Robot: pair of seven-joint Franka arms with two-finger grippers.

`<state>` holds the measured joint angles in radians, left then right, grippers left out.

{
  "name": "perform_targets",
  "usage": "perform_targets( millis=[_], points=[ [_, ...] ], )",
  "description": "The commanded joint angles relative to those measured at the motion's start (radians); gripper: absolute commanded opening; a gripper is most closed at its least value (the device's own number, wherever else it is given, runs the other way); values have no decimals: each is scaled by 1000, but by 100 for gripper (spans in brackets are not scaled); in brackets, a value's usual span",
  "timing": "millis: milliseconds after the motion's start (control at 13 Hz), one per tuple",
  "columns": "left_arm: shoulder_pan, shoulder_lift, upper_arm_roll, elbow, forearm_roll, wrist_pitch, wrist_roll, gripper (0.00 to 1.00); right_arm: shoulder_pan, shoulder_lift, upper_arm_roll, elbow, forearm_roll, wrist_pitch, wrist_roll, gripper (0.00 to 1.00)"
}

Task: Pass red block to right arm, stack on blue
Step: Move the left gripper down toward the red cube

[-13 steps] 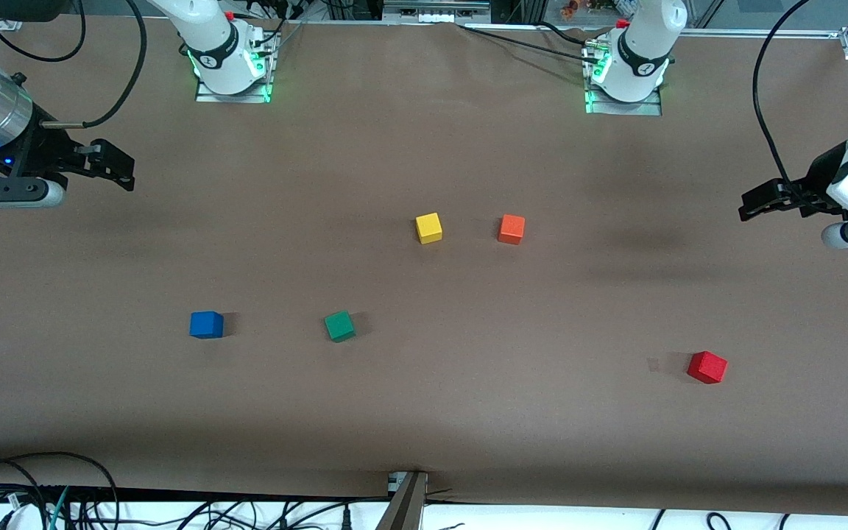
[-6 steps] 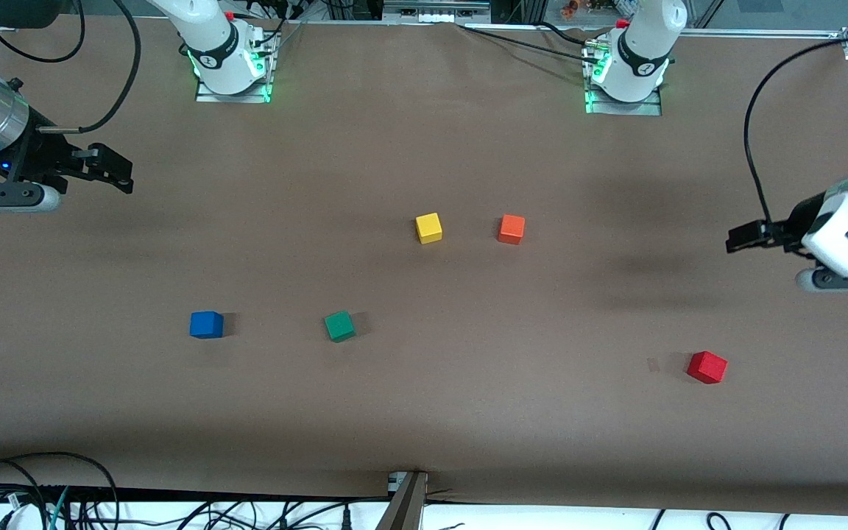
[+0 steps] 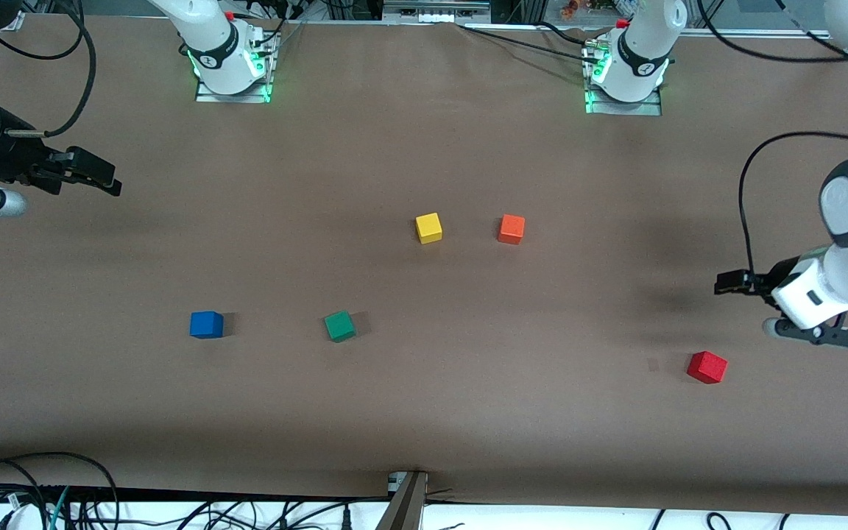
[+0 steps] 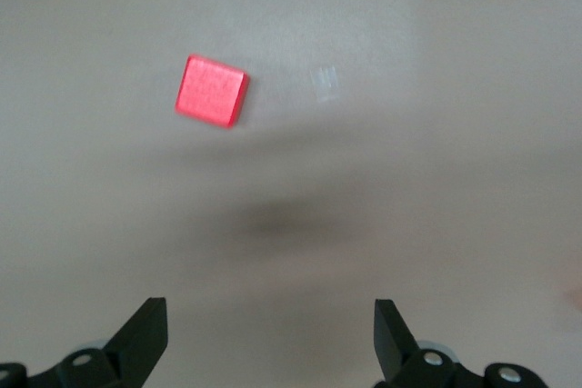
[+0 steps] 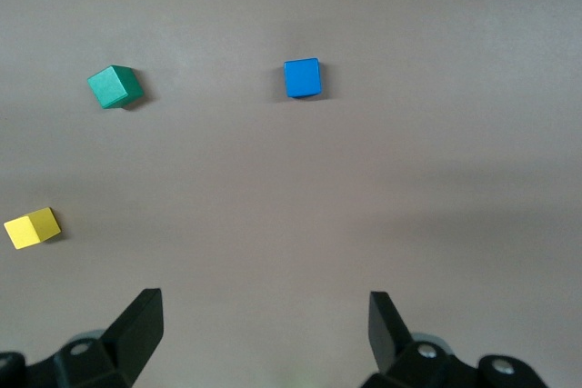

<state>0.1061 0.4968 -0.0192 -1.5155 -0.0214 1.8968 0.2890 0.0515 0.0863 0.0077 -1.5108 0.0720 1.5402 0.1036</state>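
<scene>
The left hand — jaws apart, nothing held — is seen lowered closer to the red block, which is left untouched on the worktop just ahead of it; the pickup is judged imminent. The right hand, also apart, is drawn back, well away from the blue block.

No readable text, labels, brands or numbers anywhere; marks on the arm bases are too small to read.

White arms, black tools, looping black cables.
</scene>
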Motion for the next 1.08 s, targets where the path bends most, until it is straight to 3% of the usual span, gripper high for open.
perform_targets(
  millis=[0, 231, 617, 1003],
  points=[
    [30, 101, -2, 38, -3, 114, 146, 100, -5, 10, 5, 21, 14, -6, 2, 100],
    [46, 190, -4, 43, -3, 241, 245, 100, -4, 13, 5, 21, 14, -5, 1, 100],
    [35, 270, -4, 44, 37, 353, 251, 100, -4, 23, 5, 21, 8, -5, 2, 100],
    [37, 325, -5, 76, 32, 398, 252, 100, -4, 33, 5, 21, -1, 0, 1, 100]
  ],
)
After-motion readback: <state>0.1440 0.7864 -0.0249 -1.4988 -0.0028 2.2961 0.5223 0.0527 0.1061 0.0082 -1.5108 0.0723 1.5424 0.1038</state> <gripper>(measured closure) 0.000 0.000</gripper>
